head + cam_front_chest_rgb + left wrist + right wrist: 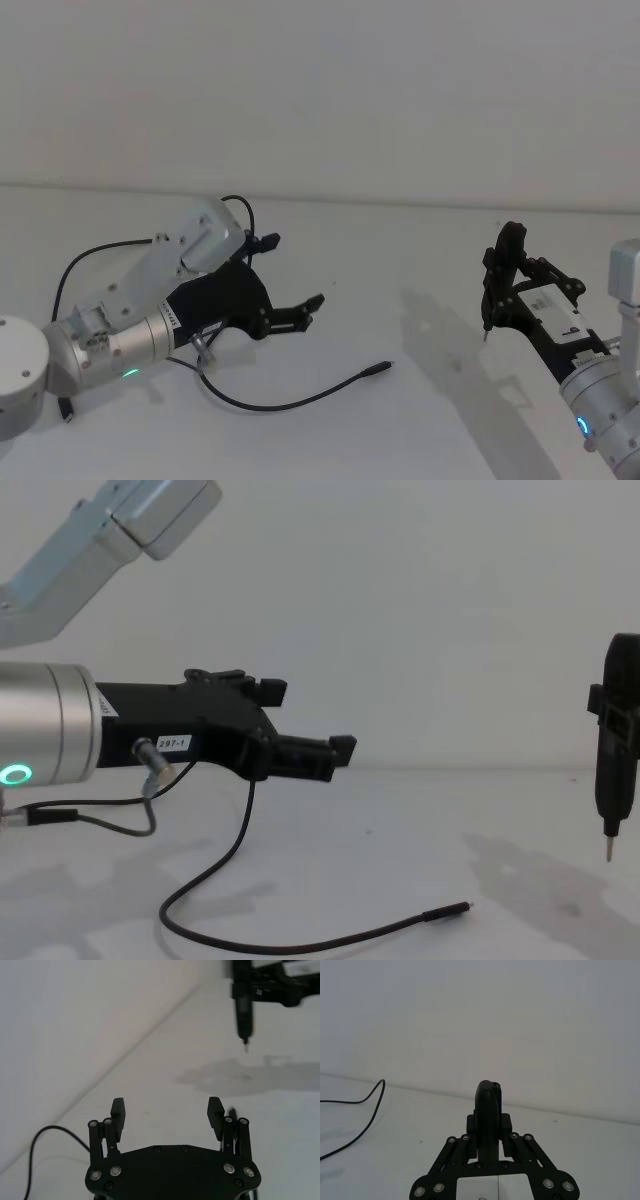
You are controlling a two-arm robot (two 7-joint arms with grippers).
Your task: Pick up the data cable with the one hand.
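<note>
The data cable (290, 403), a thin black cord, lies on the white table in a loose curve and ends in a slim plug (378, 369). From the chest view, the data cable (300, 944) loops across the table, and its other end rises behind my left gripper. My left gripper (308, 312), black with a "297-1" label (172, 742), hovers open above the table, left of and behind the plug. Nothing lies between its fingers (118, 1119). My right gripper (503, 285) stands raised at the right, shut on a black pen-shaped tool (618, 750).
A short dark wire with a silver barrel connector (150, 760) hangs under my left wrist. The white table (420, 250) meets a plain white wall behind. A black cord (365, 1105) runs along the table far from the right gripper.
</note>
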